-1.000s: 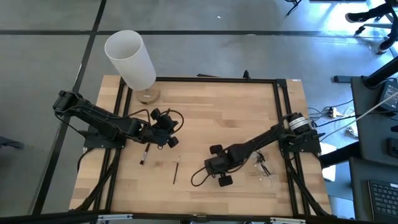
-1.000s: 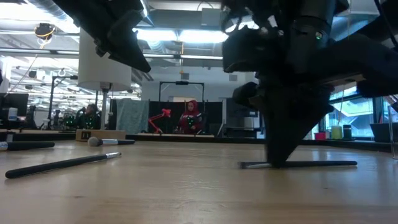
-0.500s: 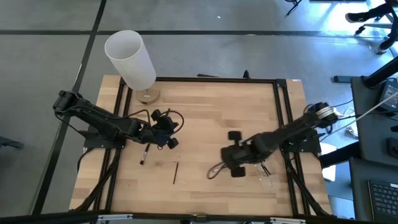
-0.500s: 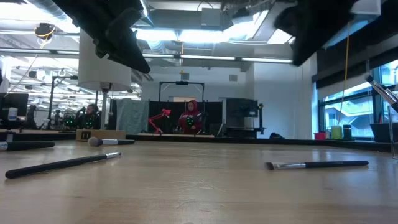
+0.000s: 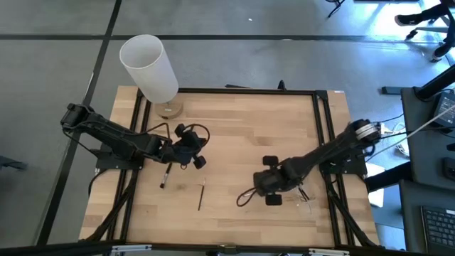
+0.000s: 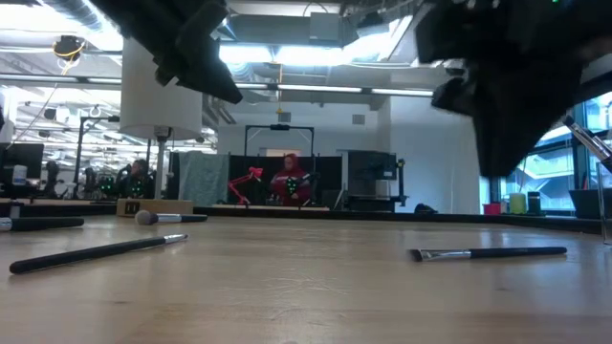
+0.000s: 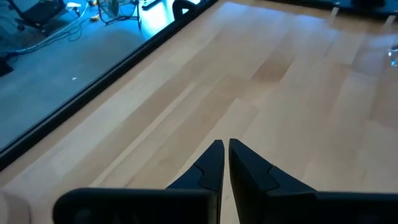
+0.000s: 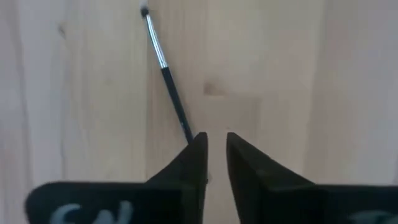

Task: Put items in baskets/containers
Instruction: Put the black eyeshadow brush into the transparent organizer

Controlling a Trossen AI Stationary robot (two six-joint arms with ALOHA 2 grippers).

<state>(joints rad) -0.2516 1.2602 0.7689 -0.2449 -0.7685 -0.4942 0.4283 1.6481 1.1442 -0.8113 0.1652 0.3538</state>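
Two thin dark brushes (image 5: 165,178) (image 5: 201,193) lie flat on the wooden table, in the left half of the high view. The low view shows another brush (image 6: 488,253) lying flat on the right. My right gripper (image 5: 261,186) (image 6: 507,158) hangs above that brush, clear of it, its fingers only a narrow gap apart. In the right wrist view (image 8: 216,140) this brush (image 8: 163,68) runs from its pale-banded tip back under one finger. The clear container (image 5: 306,195) stands near the table's right edge, with brushes showing in it. My left gripper (image 5: 192,156) (image 7: 225,146) is shut and empty above the table's left middle.
A tall white cylinder (image 5: 149,67) on a round wooden base stands at the far left corner. More brushes (image 6: 96,253) (image 6: 172,218) lie on the left in the low view. A black cable loop (image 5: 245,198) hangs beside my right gripper. People sit in the room beyond the table.
My right gripper, down on the brush a second ago, rose off the table, swung toward the table's right edge, and has since come lower again. The brush shifted a little toward the right and stayed lying on the table.
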